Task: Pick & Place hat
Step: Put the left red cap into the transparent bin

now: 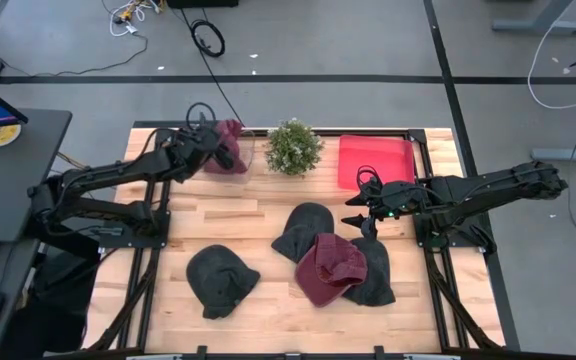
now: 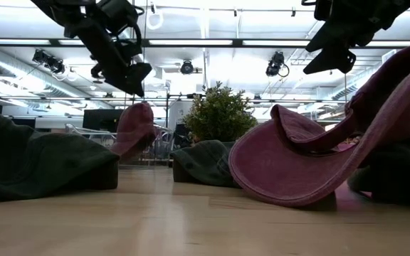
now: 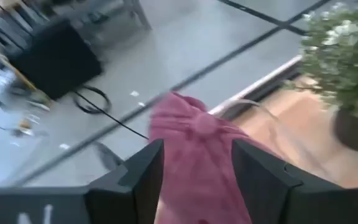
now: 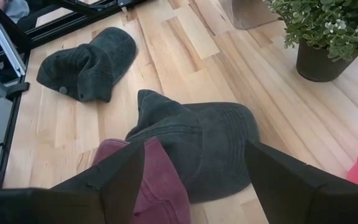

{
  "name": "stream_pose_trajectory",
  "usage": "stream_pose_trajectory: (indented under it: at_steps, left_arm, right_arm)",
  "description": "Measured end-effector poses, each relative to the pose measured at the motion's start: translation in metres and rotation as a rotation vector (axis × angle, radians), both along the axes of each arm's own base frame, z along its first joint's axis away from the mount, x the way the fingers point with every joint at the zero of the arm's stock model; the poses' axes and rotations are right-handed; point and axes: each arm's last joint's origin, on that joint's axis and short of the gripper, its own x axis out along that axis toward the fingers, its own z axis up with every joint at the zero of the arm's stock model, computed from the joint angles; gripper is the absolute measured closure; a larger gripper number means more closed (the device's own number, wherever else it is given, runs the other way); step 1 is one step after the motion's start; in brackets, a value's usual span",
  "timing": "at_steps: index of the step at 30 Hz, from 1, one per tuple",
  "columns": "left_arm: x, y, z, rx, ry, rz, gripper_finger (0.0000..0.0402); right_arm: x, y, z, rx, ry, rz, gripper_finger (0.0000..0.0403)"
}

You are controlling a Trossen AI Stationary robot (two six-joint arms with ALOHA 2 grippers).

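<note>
A maroon hat (image 1: 232,135) (image 3: 191,143) sits in a clear container (image 1: 244,166) at the table's far edge, its top sticking up above the rim (image 2: 135,128). My left gripper (image 1: 218,152) (image 3: 197,180) is open just over it, one finger on each side. My right gripper (image 1: 360,208) (image 4: 194,174) is open and hovers above the hats in the middle of the table, touching nothing. Below it a second maroon hat (image 1: 330,268) (image 4: 148,183) lies on two dark hats (image 1: 303,232) (image 1: 376,275). Another dark hat (image 1: 220,280) (image 4: 89,62) lies alone toward the near left. My left gripper comes at the maroon hat's top (image 3: 185,118) slanting down from the table's left. Its open fingers (image 3: 145,174) flank the cloth. Whether they touch it, I cannot tell. The hat's lower part rests in the clear container.
A potted plant (image 1: 293,148) (image 4: 328,37) stands at the far edge between the clear container and a red tray (image 1: 376,160). Bare wood lies along the near edge and at the table's left side (image 1: 183,225). Cables run on the floor beyond the table.
</note>
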Motion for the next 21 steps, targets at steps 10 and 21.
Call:
stream_pose_trajectory:
  at_steps: [10, 21]
  left_arm:
    - [-0.005, 0.011, -0.01, -0.176, -0.091, -0.051, 0.023]
    - [0.019, 0.023, -0.04, -0.328, -0.067, -0.201, 0.023]
  right_arm:
    - [0.0, 0.0, 0.0, 0.0, 0.0, 0.0, 0.0121]
    - [0.0, 0.0, 0.0, -0.006, -0.001, 0.004, 0.0121]
